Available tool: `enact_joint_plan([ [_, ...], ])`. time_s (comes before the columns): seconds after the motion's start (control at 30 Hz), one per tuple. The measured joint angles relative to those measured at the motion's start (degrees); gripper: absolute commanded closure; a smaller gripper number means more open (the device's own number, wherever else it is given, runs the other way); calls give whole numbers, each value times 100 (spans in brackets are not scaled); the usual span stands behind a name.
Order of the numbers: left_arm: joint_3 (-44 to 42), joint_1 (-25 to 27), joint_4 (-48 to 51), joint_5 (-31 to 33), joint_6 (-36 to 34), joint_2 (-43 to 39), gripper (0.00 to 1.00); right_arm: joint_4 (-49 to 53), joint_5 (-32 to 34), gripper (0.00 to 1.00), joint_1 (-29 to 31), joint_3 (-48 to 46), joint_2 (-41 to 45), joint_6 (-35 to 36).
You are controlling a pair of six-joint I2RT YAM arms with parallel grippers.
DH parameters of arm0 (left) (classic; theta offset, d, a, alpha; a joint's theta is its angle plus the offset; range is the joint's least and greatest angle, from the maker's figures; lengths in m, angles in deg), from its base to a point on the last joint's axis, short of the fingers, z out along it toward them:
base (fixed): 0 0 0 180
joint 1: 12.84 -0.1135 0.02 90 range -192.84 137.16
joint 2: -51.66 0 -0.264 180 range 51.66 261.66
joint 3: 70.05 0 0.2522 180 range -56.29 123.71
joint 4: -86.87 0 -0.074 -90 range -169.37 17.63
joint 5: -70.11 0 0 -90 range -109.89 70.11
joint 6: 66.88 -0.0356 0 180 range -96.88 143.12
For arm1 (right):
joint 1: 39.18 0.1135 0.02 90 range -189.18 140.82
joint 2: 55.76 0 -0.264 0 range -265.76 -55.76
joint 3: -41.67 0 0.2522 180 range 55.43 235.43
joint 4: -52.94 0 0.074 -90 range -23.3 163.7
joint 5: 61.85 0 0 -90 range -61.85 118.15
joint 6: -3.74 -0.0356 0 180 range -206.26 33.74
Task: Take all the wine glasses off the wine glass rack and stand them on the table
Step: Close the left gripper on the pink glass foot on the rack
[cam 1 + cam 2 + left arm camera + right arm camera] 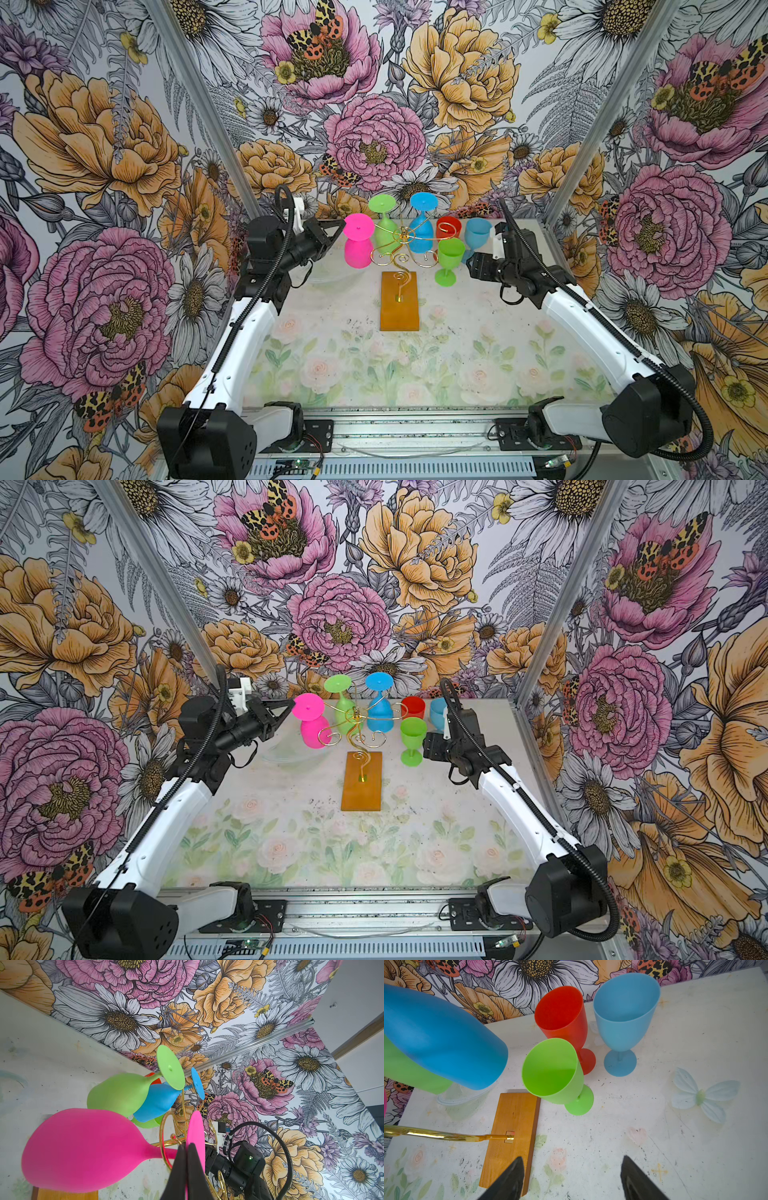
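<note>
A floral-printed table (pixel 478 340) carries the wine glass rack (pixel 400 316) at its centre: gold wire arms above an amber base. A pink wine glass (pixel 357 253) hangs upside down from the rack's left side, foot uppermost. The left gripper (pixel 187 1147) is pinched tight on the rim of that foot. The right gripper (pixel 571 1157) hovers to the rack's right, jaws apart and empty — an upright green glass (pixel 449 259) stands between them.

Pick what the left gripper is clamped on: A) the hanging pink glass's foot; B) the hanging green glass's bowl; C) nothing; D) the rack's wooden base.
A: in the left wrist view the left gripper is closed on the foot edge of the pink wine glass.
</note>
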Motion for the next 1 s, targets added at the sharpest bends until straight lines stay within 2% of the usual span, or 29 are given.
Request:
enact_joint_plan([
  [0.37, 48, -68, -4, -42, 431, 387, 100, -17, -22, 26, -66, -39, 48, -22],
  [1.0, 455, -24, 0, -190, 542, 752, 100, -103, -83, 26, -74, -79, 52, -39],
])
